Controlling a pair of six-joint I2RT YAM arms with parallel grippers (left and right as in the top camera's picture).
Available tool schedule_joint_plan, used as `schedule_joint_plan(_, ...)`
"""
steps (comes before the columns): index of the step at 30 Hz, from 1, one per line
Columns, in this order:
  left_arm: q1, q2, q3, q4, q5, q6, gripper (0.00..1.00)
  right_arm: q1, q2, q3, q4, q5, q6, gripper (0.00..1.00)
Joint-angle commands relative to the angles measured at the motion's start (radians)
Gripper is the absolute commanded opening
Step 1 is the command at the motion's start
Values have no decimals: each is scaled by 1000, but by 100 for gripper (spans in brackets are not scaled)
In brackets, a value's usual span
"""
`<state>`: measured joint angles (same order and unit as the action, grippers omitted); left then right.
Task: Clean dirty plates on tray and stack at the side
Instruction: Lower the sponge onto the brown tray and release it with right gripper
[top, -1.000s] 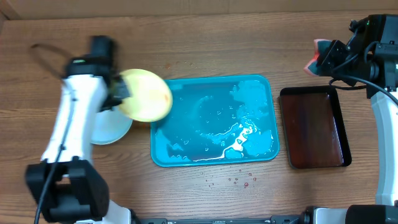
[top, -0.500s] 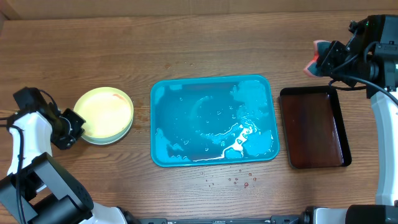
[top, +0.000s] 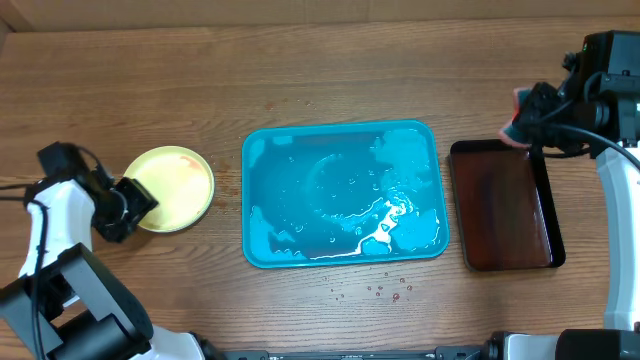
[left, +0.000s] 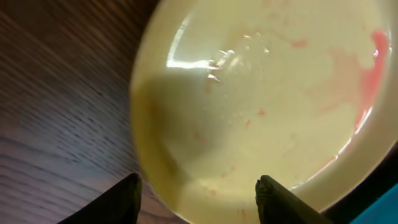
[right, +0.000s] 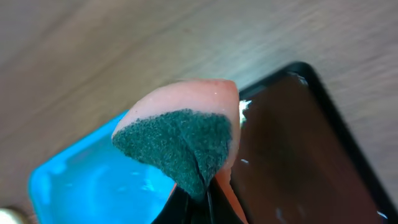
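A pale yellow plate (top: 172, 188) with a lime-green rim and faint red smears lies on the table left of the turquoise tray (top: 262, 240); anything under it is hidden. The tray is wet and carries no plates. My left gripper (top: 127, 207) stands open at the plate's left edge. In the left wrist view the plate (left: 267, 93) fills most of the frame, and its near rim lies between the spread fingers of the gripper (left: 199, 199). My right gripper (right: 199, 202) is shut on a pink sponge (right: 186, 137) with a green scouring face, near the far edge of a dark tray.
A smaller dark brown tray (top: 505, 205) lies right of the turquoise one, under the right arm. Small red drops (top: 385, 290) dot the wood in front of the turquoise tray. The sponge (top: 520, 103) hangs near the dark tray's far edge.
A second ago the left gripper carried the yellow plate; it has since set it down at the left, drawn back, then come up to its rim and opened. The right arm dropped slightly.
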<state>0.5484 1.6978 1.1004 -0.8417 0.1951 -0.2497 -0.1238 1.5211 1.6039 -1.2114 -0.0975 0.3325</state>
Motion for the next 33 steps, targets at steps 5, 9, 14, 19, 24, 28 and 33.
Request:
schedule_joint_plan(5, -222, -153, 63, 12, -2, 56, 64, -1, 29, -94, -44, 121, -80, 4)
schedule_joint_plan(9, -383, -208, 87, 45, -26, 93, 66, -1, 69, -196, -21, 153, -150, 4)
schedule_joint_plan(14, -547, -217, 88, 92, -42, 179, 87, -1, 122, -324, 76, 153, -293, 4)
schedule_joint_plan(19, -634, -196, 88, 90, -84, 179, 100, -1, 135, -414, 193, 153, -319, 4)
schedule_joint_plan(24, -649, -188, 88, 90, -83, 179, 100, -1, 135, -404, 227, 151, -285, 60)
schedule_joint_plan(28, -648, -188, 88, 90, -84, 179, 100, -1, 133, -298, 127, 147, -170, 100)
schedule_joint_plan(33, -648, -188, 88, 90, -84, 179, 100, 10, 91, -17, -67, 64, -241, 100)
